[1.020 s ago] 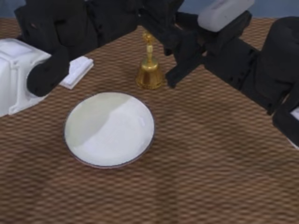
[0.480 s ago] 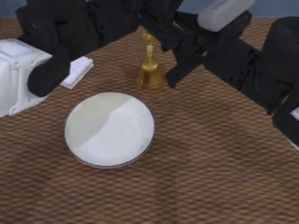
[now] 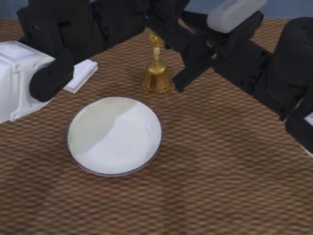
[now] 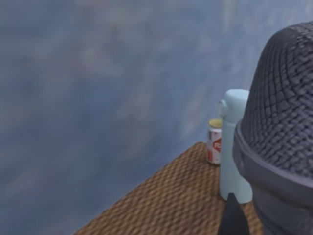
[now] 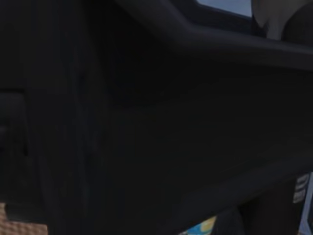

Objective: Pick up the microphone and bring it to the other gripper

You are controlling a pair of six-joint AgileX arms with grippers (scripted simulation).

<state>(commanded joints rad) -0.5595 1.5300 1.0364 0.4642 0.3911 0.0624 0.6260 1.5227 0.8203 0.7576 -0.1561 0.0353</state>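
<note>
The microphone [image 4: 281, 122] fills one side of the left wrist view, its grey mesh head very close to the lens above a dark collar. In the top view it is hidden among the black arms. My left gripper [image 3: 157, 20], on the arm with the white boxy housing [image 3: 17, 78], reaches along the far edge of the table. My right gripper [image 3: 185, 64], under the light-grey rounded cover [image 3: 234, 14], meets it there, just above and to the right of the gold bell. The right wrist view is dark.
A gold bell [image 3: 156, 73] stands at the far middle, right beside the right gripper. A white plate [image 3: 114, 135] lies in front of it and a flat white block [image 3: 82, 74] at the left. A pale blue bottle [image 4: 234, 147] and a red-and-white can [image 4: 214, 142] stand on a far corner.
The right gripper has edged slightly towards the far edge and the left gripper. Bell, plate and block have stayed put.
</note>
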